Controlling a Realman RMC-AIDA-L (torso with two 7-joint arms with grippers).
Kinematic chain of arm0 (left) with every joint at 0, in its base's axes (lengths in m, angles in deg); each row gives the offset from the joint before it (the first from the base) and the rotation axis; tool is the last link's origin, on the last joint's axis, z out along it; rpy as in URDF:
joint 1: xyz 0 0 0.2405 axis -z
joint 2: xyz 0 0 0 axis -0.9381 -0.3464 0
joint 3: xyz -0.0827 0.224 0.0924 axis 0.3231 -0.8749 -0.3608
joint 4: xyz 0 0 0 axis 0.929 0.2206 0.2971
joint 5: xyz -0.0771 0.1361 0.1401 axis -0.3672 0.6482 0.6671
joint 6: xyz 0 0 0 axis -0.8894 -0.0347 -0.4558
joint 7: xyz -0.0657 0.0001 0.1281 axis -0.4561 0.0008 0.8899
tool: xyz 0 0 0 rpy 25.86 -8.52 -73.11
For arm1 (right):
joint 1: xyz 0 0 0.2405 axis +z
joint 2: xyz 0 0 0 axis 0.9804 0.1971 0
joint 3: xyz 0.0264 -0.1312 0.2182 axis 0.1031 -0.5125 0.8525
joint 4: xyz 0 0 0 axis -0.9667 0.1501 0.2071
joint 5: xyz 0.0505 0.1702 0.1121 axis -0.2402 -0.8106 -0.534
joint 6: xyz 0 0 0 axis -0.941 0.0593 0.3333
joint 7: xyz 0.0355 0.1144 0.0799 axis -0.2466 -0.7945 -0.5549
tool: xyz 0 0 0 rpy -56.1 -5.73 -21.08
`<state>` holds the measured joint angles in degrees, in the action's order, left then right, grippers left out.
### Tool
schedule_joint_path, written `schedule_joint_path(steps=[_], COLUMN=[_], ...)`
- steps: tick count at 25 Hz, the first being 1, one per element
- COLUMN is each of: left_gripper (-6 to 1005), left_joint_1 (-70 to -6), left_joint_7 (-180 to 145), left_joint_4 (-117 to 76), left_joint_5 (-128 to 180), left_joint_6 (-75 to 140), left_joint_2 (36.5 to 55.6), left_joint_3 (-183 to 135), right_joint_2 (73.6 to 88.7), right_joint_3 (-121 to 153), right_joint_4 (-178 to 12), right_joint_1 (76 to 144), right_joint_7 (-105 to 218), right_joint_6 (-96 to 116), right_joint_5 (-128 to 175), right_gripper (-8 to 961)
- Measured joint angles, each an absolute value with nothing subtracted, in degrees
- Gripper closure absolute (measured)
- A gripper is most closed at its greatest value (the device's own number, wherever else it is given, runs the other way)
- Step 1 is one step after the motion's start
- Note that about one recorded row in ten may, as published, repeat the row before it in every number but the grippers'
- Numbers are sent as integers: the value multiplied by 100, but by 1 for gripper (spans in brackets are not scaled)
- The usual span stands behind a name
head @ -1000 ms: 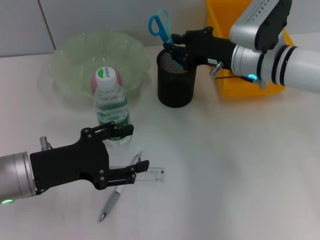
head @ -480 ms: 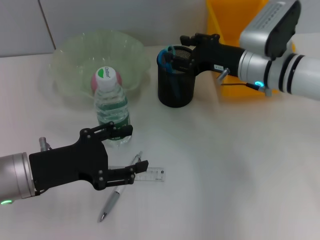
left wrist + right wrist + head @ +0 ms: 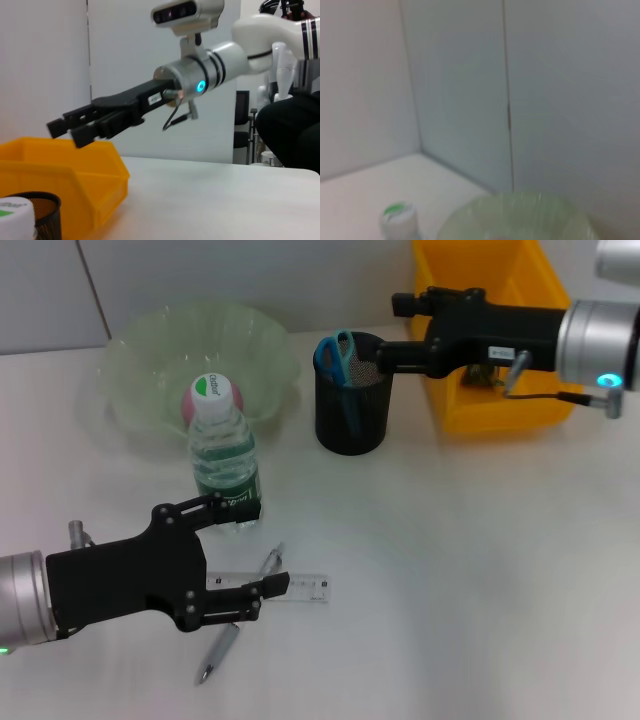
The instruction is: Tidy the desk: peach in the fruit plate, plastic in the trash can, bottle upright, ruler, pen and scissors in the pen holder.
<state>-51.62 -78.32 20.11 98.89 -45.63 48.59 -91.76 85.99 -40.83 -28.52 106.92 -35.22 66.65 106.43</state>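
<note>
Head view: round black mesh pen holder (image 3: 351, 408), blue-handled scissors (image 3: 337, 357) inside.

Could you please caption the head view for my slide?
Blue scissors in black mesh pen holder; right gripper beside it, empty.

left gripper (image 3: 258, 545): low, near side, jaws apart | right gripper (image 3: 385, 332): raised, far side, jaws apart
</note>
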Motion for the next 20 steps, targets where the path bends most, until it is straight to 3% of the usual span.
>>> schedule_joint_path(steps=[8, 20], left_gripper=[169, 169], left_joint_1=[-5066, -4685], left_joint_7=[-8022, -8623], left_joint_4=[2152, 2622], left_joint_5=[9993, 10639], left_joint_6=[-4682, -4641], left_joint_2=[4784, 4813], left_joint_3=[-9196, -9029], right_joint_2=[8434, 8396], right_joint_3=[-2720, -1802], right_joint_4=[-1625, -771], right_joint_1=[10823, 10727], right_joint_7=[-4414, -4491], right_joint_6=[9239, 10612], right_joint_5=[13024, 13774], right_gripper=[135, 136])
